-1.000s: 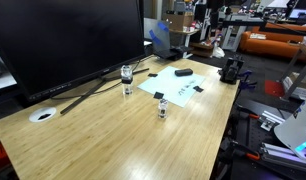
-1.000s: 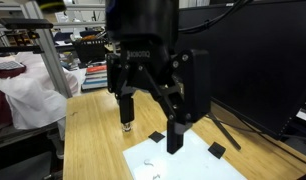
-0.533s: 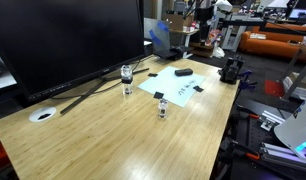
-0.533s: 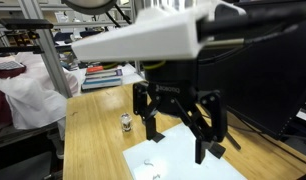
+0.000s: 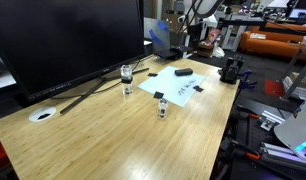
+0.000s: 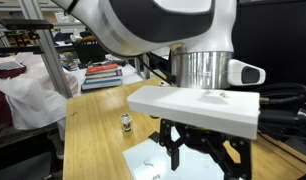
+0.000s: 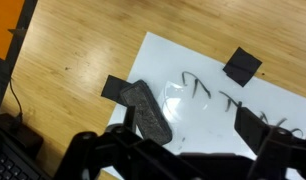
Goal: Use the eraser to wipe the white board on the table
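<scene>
The white board lies flat on the wooden table and carries a few dark marks. It also shows in both exterior views. The black oblong eraser lies on the board's left edge in the wrist view, and in an exterior view it is at the board's far end. My gripper hangs open and empty well above the board, its left finger next to the eraser in the wrist view. It fills an exterior view, where the eraser is hidden.
Small flat black pieces sit on the board's edges. Two small glass jars stand beside the board. A white disc lies at the near left. A big dark monitor lines the back.
The arm has swung over the board and come down. The gripper now hangs lower and closer to the eraser, still open. Nothing on the table has moved.
</scene>
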You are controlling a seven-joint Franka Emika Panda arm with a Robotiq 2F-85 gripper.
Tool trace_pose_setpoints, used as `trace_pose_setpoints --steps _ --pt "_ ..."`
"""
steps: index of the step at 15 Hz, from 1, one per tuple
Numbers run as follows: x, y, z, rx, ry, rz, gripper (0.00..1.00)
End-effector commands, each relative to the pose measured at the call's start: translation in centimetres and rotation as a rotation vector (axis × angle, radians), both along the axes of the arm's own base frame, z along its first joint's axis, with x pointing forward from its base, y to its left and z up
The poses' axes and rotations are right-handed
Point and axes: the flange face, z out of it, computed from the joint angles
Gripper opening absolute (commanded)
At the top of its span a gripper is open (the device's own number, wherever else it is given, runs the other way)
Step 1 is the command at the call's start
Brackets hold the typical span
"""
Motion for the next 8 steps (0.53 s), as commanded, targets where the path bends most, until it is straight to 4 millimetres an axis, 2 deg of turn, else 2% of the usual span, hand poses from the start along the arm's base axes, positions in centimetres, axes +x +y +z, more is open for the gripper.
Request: trace_pose_setpoints --steps 1,4,5,6,8 --pt "0.2 0.0 0.1 -0.001 0.0 0.0 1.0" --pt "0.3 0.0 0.4 -0.002 -0.007 0.001 1.0" --pt "0.5 -0.3 -0.2 0.002 0.013 -0.003 1.0" --pt "0.8 -1.2 -1.5 -0.046 0.031 -0.028 1.0" --pt "1.3 -1.8 -3.9 -0.048 0.062 -0.027 1.0"
